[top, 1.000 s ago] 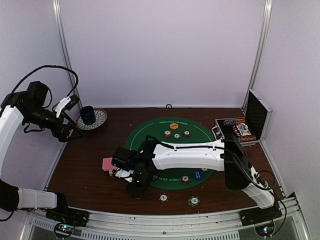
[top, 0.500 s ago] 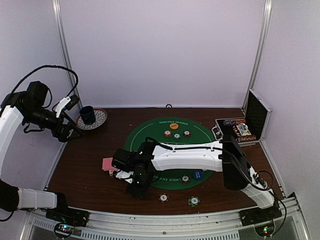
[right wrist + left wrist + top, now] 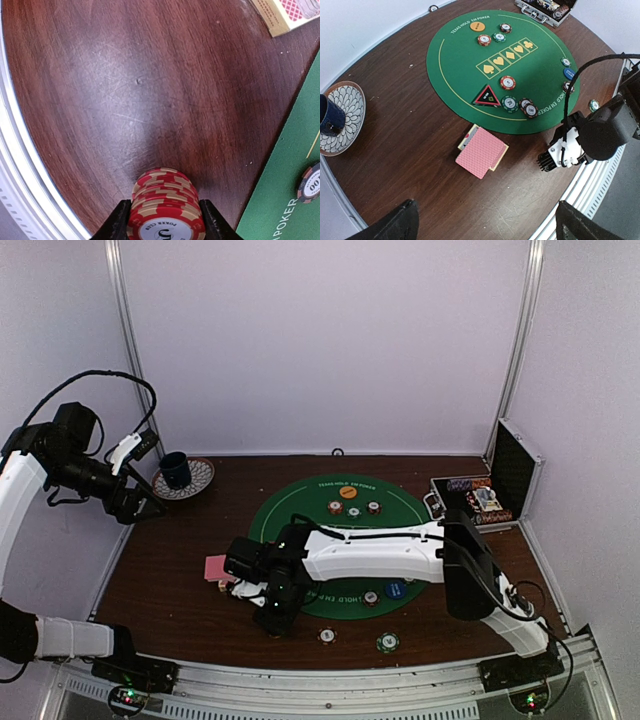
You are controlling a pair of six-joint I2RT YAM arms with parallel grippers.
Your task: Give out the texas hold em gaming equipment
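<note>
A stack of red striped poker chips (image 3: 165,205) sits between the fingers of my right gripper (image 3: 165,222); both fingers press on its sides, low over the bare wood near the table's front-left edge. In the top view the right gripper (image 3: 272,615) points down just left of the green mat (image 3: 300,510). The pink-backed playing cards (image 3: 482,151) lie on the wood beside the mat. A red triangle (image 3: 488,96), several chips (image 3: 508,82), an orange disc (image 3: 479,25) and a blue disc (image 3: 570,73) lie on the mat. My left gripper (image 3: 140,502) hangs open, high at the far left, holding nothing.
The silver-and-black chip case (image 3: 475,498) stands open at the back right. A dark blue cup (image 3: 176,470) sits on a patterned plate (image 3: 200,480) at the back left. Two chips (image 3: 327,635) lie on the wood near the front rail (image 3: 330,680).
The right gripper's fingers have narrowed onto the red chip stack and the arm has shifted slightly. The left arm has not moved.
</note>
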